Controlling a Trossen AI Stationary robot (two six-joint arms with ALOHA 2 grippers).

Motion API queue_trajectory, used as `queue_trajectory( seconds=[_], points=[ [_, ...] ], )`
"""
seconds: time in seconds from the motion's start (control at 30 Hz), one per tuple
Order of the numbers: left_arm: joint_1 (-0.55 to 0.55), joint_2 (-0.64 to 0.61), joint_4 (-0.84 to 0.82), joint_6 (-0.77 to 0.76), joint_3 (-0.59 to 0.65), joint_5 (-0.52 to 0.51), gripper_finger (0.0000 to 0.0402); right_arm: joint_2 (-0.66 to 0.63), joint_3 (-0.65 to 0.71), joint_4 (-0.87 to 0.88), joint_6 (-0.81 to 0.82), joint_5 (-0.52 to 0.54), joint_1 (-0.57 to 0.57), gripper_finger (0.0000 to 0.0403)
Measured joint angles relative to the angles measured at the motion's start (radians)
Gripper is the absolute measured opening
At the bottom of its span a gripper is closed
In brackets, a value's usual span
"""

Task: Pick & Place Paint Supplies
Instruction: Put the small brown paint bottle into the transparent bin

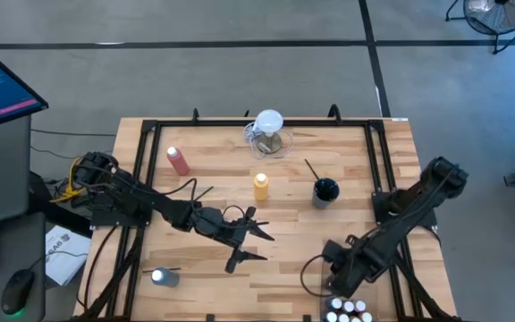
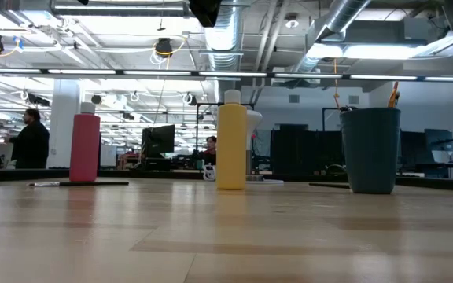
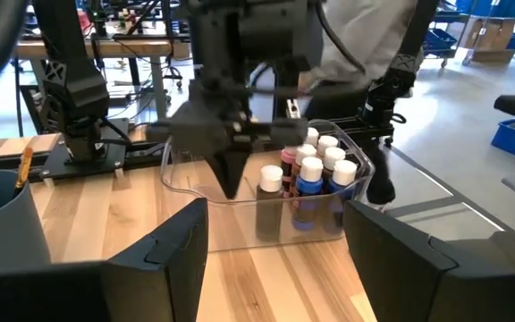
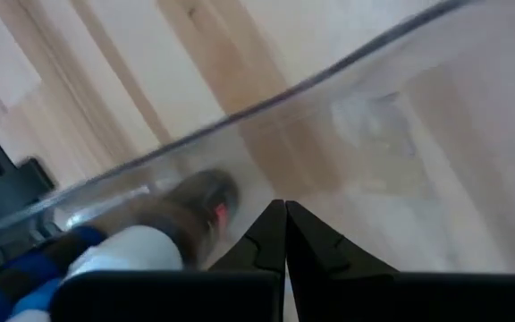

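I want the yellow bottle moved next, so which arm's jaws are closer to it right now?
Left. The left gripper, jaws open, sits just in front of the yellow bottle; the right gripper is farther off, shut, over the clear bin of small bottles.

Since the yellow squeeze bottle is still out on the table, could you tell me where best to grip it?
Probably around the yellow squeeze bottle's straight body, below the narrow white cap. It stands upright and apart from other things, so the open left tool, nearest it, could come in level from the side.

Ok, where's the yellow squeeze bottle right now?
High view: the yellow squeeze bottle stands upright mid-table, between the white lamp and the left gripper, left of the dark cup.
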State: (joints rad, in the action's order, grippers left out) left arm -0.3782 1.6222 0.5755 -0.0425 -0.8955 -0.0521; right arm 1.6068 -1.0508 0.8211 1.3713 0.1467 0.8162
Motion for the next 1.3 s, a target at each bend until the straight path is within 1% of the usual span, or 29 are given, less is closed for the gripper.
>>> queue_trajectory(
  seconds=[0.13,0.23,0.43,0.7,0.97,1.3],
  points=[
    [0.000,0.000,0.000,0.000,0.000,0.000,0.0218,0.047,0.000,-0.051,-0.017,-0.041,0.000,0.0000],
    [0.000,0.000,0.000,0.000,0.000,0.000,0.0218,0.057,0.000,-0.083,-0.020,-0.048,0.002,0.0000],
    [0.000,0.000,0.000,0.000,0.000,0.000,0.0218,0.056,0.000,-0.114,-0.054,-0.046,0.002,0.0000],
    [0.000,0.000,0.000,0.000,0.000,0.000,0.0218,0.056,0.000,-0.134,-0.073,-0.072,0.002,0.0000],
    [0.000,0.000,0.000,0.000,0.000,0.000,0.0218,0.055,-0.001,-0.209,-0.098,-0.098,0.002,0.0000],
    [0.000,0.000,0.001,0.001,0.000,0.000,0.0218,0.055,-0.001,-0.203,-0.098,-0.121,-0.001,0.0000]
  ],
)
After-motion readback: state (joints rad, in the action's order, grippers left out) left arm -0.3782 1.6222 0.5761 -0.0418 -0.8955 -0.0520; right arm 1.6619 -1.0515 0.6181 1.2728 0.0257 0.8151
